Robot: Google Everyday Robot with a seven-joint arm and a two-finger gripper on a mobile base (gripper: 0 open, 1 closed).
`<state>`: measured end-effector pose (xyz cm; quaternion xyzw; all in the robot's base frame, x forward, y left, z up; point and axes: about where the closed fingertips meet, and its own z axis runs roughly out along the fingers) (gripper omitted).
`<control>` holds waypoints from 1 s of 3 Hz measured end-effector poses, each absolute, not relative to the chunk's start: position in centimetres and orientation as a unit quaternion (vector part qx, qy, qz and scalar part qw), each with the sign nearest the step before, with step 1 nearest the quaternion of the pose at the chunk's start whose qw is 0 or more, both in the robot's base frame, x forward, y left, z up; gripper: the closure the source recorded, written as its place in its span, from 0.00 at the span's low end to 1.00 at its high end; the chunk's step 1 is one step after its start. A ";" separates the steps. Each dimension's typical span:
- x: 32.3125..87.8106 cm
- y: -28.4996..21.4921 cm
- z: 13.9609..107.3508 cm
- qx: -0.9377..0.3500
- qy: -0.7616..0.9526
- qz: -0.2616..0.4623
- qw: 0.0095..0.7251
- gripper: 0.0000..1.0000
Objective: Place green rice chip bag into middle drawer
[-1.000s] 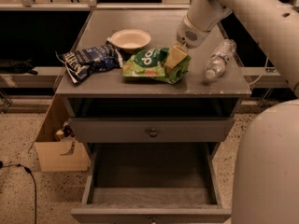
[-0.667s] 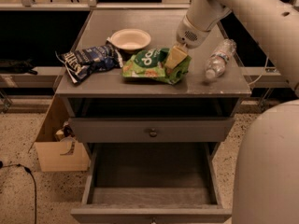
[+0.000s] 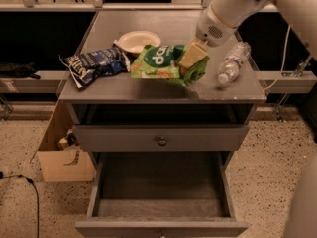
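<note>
Jaws of the gripper (image 3: 192,58) pinched shut on the right end of the green rice chip bag (image 3: 157,62), over mid cabinet top (image 3: 223,94), near the bowl (image 3: 137,39). Slanting down-left from far right on a white arm (image 3: 225,9).

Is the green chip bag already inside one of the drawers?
No, the green rice chip bag is held just above the cabinet top, with the gripper at its right end.

Dim light; pincer (image 3: 191,58) at green rice chip bag (image 3: 157,63) shadows tabletop (image 3: 124,90).
</note>
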<state>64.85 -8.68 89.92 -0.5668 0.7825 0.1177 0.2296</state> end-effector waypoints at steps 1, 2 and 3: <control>63.6 -10.2 94.5 -0.550 0.748 0.179 0.324 1.00; 60.6 -12.0 100.0 -0.534 0.696 0.248 0.412 1.00; 59.0 -11.6 102.3 -0.521 0.672 0.292 0.438 1.00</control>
